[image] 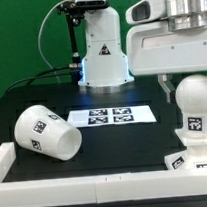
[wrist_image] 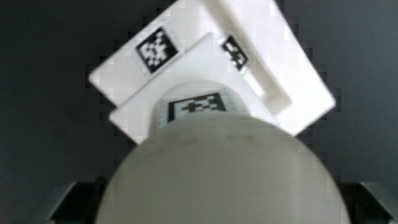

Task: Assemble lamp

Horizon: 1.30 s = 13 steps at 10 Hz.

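The rounded white bulb (image: 193,107) stands upright on the small tagged base (image: 192,157) at the exterior view's right. My gripper (image: 191,88) reaches down from above and is shut on the bulb's upper part. In the wrist view the bulb (wrist_image: 214,170) fills the space between my dark fingers (wrist_image: 75,205), and the base (wrist_image: 214,70) shows beyond it with its tags. The large tapered shade (image: 48,132) lies on its side at the exterior view's left, apart from the gripper.
The marker board (image: 110,116) lies flat on the black table between the shade and the bulb. A white raised rim (image: 66,166) runs along the table's front and left edges. The robot's white pedestal (image: 100,54) stands at the back.
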Each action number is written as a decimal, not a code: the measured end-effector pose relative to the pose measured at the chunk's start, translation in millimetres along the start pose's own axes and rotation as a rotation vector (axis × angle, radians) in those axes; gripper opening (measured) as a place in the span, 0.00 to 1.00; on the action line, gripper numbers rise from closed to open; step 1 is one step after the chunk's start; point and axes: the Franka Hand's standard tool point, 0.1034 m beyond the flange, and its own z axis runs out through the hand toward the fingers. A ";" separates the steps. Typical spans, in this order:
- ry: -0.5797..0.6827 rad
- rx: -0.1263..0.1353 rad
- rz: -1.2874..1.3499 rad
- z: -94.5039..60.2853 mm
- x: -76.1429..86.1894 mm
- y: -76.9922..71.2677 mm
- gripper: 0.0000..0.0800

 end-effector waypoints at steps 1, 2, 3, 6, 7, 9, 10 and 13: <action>-0.011 -0.005 0.068 -0.6 -0.6 -0.6 0.72; -0.013 -0.004 0.107 -0.2 -0.8 -0.2 0.72; -0.014 -0.004 0.140 0.0 -1.2 -0.2 0.72; -0.022 -0.002 0.311 0.1 -2.2 -0.5 0.72; -0.045 -0.008 0.488 -0.5 -1.6 1.1 0.72; -0.072 0.010 0.828 0.6 -0.1 -0.7 0.72; -0.091 0.037 0.984 0.3 1.3 -4.6 0.72; -0.114 0.058 1.162 -1.9 -0.3 -9.0 0.72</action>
